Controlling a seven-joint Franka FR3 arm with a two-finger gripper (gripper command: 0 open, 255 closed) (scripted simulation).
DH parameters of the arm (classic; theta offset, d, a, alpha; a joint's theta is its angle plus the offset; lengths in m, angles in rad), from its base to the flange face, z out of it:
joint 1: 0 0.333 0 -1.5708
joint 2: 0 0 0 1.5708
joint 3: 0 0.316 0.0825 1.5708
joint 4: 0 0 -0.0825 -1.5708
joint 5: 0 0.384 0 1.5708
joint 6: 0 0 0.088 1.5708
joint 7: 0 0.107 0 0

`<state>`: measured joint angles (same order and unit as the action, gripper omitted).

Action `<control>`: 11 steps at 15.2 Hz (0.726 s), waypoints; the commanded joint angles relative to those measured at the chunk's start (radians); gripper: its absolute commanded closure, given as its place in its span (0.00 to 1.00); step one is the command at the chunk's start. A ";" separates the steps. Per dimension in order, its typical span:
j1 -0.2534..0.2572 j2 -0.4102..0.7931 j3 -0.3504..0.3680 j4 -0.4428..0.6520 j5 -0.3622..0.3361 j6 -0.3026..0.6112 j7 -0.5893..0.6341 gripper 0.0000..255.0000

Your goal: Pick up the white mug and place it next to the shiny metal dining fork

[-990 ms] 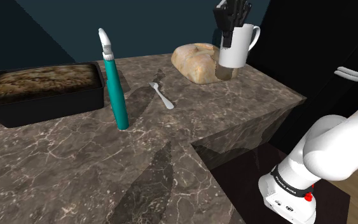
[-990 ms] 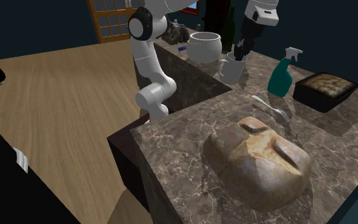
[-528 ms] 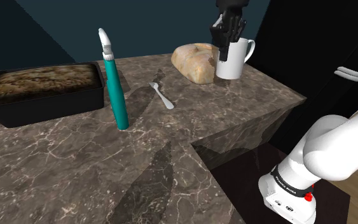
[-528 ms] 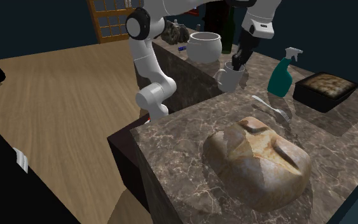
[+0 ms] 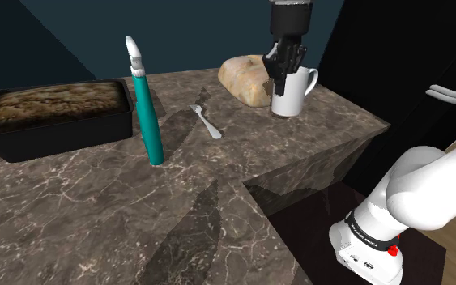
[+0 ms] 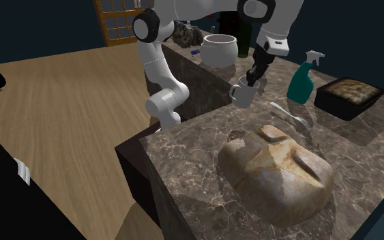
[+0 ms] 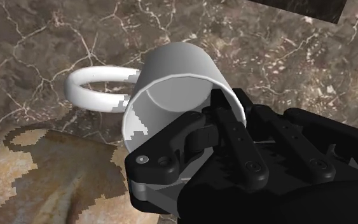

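Observation:
My black gripper [image 5: 286,61] is shut on the rim of the white mug [image 5: 290,94], one finger inside and one outside. The mug hangs upright at counter level, right beside the bread loaf [image 5: 245,78]; I cannot tell whether its base touches the marble. In the wrist view the mug [image 7: 171,81] sits clasped in the gripper [image 7: 217,122], handle pointing away from the fingers. The metal fork [image 5: 206,121] lies flat on the counter, a short way to the shoulder view's left of the mug. From the second exterior view the mug [image 6: 243,95] hangs under the gripper [image 6: 253,78], with the fork [image 6: 290,114] to the right of it.
A teal spray bottle [image 5: 147,110] stands upright left of the fork, and a black baking dish [image 5: 53,118] of food lies further left. The counter's edge [image 5: 355,121] drops off close behind the mug. A white pot [image 6: 219,49] stands on the far counter.
The gripper has carried the mug down from above the loaf to counter level and a little toward the shoulder view's left, closer to the fork.

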<state>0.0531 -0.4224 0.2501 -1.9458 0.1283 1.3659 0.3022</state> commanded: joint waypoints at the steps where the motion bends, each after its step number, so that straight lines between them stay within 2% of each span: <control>1: 0.001 -0.008 0.001 -0.032 0.002 0.025 -0.002 1.00; 11: 0.006 -0.033 0.009 -0.192 0.011 0.160 -0.011 1.00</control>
<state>0.0585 -0.4561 0.2570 -2.1244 0.1376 1.5111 0.2905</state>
